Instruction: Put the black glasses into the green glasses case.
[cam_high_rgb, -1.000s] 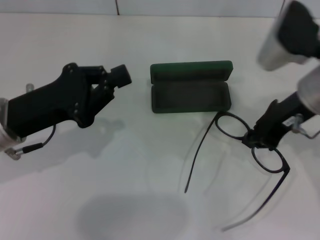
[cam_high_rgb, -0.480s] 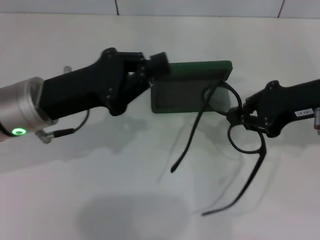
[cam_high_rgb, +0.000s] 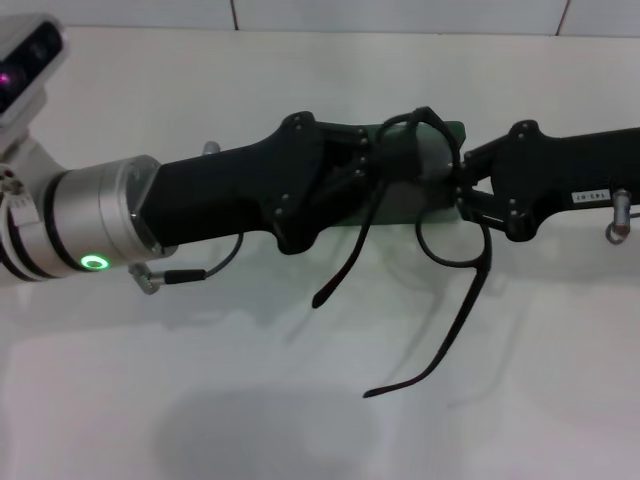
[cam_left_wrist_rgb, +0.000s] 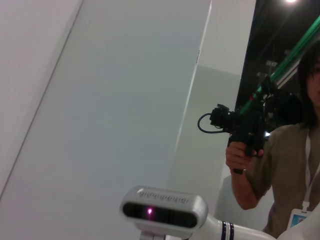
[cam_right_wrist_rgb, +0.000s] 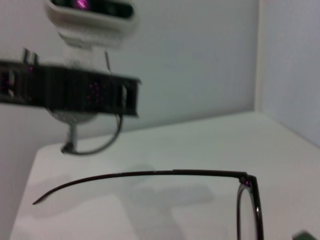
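My right gripper (cam_high_rgb: 465, 195) is shut on the bridge of the black glasses (cam_high_rgb: 470, 262) and holds them tilted in the air over the green glasses case (cam_high_rgb: 405, 210). Both temple arms hang open toward the front of the table. The case is mostly hidden behind my left gripper (cam_high_rgb: 375, 160), which reaches in from the left and sits over it, right by the upper lens. The right wrist view shows one temple arm of the glasses (cam_right_wrist_rgb: 150, 173) and a lens rim. The left wrist view shows none of these things.
The white table (cam_high_rgb: 200, 380) runs to a wall at the back. The left wrist view shows my right wrist camera (cam_left_wrist_rgb: 162, 210) and a person (cam_left_wrist_rgb: 285, 165) holding a camera. My left arm (cam_right_wrist_rgb: 70, 92) crosses the right wrist view.
My left arm has swung right until its gripper covers the case. My right gripper has lifted the glasses off the table and carried them left, over the case.
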